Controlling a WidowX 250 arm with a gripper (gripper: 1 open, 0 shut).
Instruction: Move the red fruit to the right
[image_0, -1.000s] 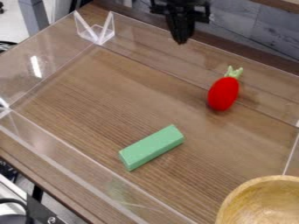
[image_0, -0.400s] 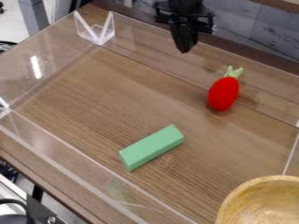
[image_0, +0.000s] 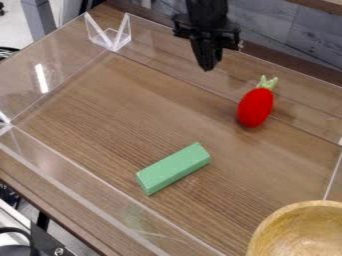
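The red fruit (image_0: 255, 105), a small strawberry-shaped toy with a green leafy top, lies on the wooden table at the right. My black gripper (image_0: 207, 62) hangs above the table, up and to the left of the fruit and apart from it. It points down with its fingers shut and nothing between them.
A flat green rectangular block (image_0: 174, 167) lies at the lower middle. A clear plastic wall (image_0: 40, 75) rings the wooden surface. The rim of a wooden bowl (image_0: 301, 232) shows at the bottom right corner. A clear folded stand (image_0: 107, 33) sits at the back left.
The gripper has come down toward the table and stayed shut. The red fruit and green block have not moved.
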